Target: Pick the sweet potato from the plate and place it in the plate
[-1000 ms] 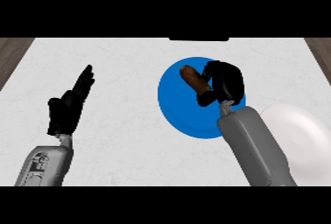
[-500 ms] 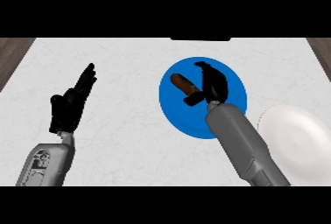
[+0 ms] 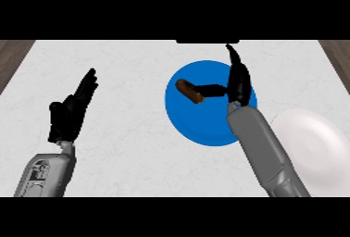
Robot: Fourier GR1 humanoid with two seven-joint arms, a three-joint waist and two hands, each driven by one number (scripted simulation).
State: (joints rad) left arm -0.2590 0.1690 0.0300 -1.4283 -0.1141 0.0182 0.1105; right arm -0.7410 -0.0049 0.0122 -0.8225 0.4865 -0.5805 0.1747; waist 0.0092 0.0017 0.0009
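Sweet potato point(image 3: 190, 91) lies on the blue plate point(image 3: 198, 125), in its upper-left part, long axis tilted, one end twd the plate's top-left rim. It's brown, lighter at the end nearer the plate's centre.

R hand point(image 3: 238, 81) is over the blue plate's right half, fingers straight and pointing up past the plate's far rim, thumb point(image 3: 210, 89) stretched sideways twd the sweet potato. Thumb tip sits right at the potato's inner end; can't tell if it touches. Nothing is curled round the potato, so the hand is released, not grasping. R forearm point(image 3: 263, 148) runs grey from the view's lower edge up across the blue plate's right rim.

White plate point(image 3: 313, 148) sits just beside the blue plate, to its right and a bit nearer the robot; R forearm covers the gap betw. them, so whether the rims touch isn't clear.

L hand point(image 3: 70, 110) is well apart from the blue plate, off to its left, fingers straight and up, resting open, holding nothing.

Both plates rest on the pale marbled counter point(image 3: 130, 152).
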